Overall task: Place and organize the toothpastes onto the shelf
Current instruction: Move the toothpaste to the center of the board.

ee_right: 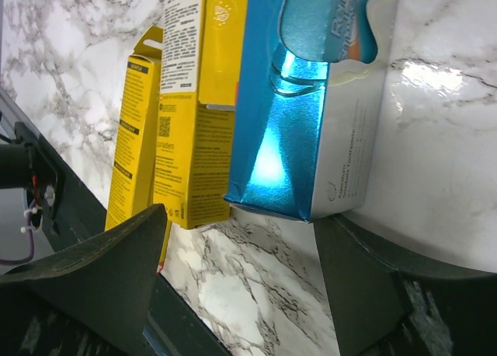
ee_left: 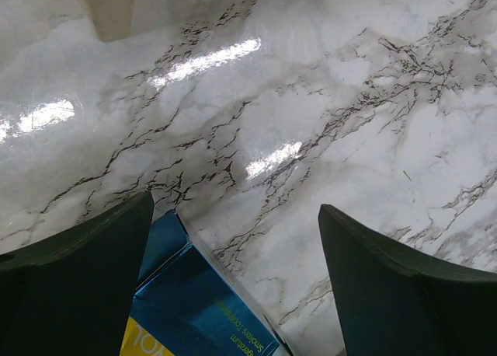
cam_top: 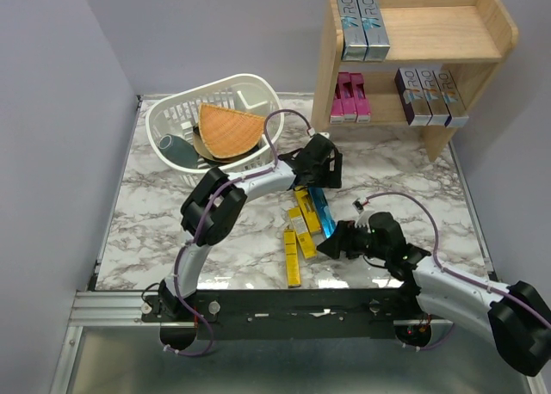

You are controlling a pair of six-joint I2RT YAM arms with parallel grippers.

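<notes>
The wooden shelf point(cam_top: 448, 33) stands at the back right. Two blue-silver toothpastes point(cam_top: 365, 26) stand on its top tier, with pink ones point(cam_top: 350, 97) and purple-silver ones point(cam_top: 430, 95) on the lower tier. On the marble lie a blue carton point(cam_top: 320, 209) and three yellow cartons point(cam_top: 293, 256). My left gripper point(cam_top: 323, 175) is open over the blue carton's far end point(ee_left: 202, 301), which lies by its left finger point(ee_left: 85, 278). My right gripper point(cam_top: 334, 239) is open just short of the blue carton's near end point(ee_right: 303, 123), beside a yellow carton point(ee_right: 198, 99). Neither holds anything.
A white slotted basket point(cam_top: 164, 123) at the back left holds an orange wedge point(cam_top: 228, 132) and a grey item point(cam_top: 176, 149). The metal rail point(cam_top: 258, 304) runs along the table's near edge. A shelf leg point(ee_left: 109, 6) shows at the top of the left wrist view.
</notes>
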